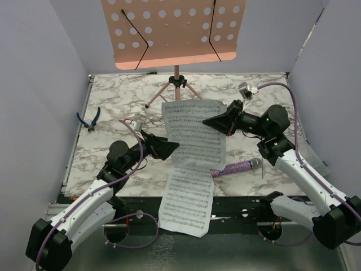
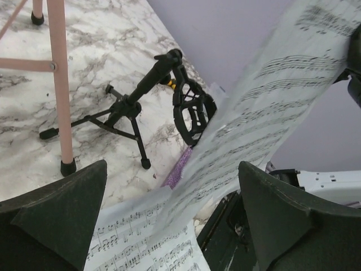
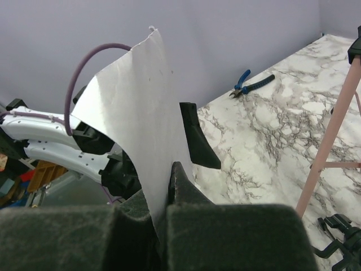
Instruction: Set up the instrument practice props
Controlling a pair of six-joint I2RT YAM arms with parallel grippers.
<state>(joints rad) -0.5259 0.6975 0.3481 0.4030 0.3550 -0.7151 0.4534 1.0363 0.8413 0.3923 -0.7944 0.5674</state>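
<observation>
The pink perforated music stand (image 1: 174, 31) stands at the back on tripod legs (image 1: 176, 86); one leg shows in the left wrist view (image 2: 59, 84). A long strip of white sheet-music pages (image 1: 192, 164) runs from mid-table over the front edge. My right gripper (image 1: 210, 121) is shut on its upper right edge, and the paper stands up between the jaws (image 3: 166, 192). My left gripper (image 1: 171, 148) is open at the strip's left edge, with the pages (image 2: 248, 113) between its fingers (image 2: 172, 169). The glittery purple microphone (image 1: 236, 167) lies right of the strip. The black tripod shock-mount (image 2: 180, 107) stands behind the paper.
Blue-handled pliers (image 1: 89, 118) lie at the table's left edge and show in the right wrist view (image 3: 251, 84). Grey-violet walls close in the left, right and back. The table's front edge drops to a metal frame (image 1: 237, 206).
</observation>
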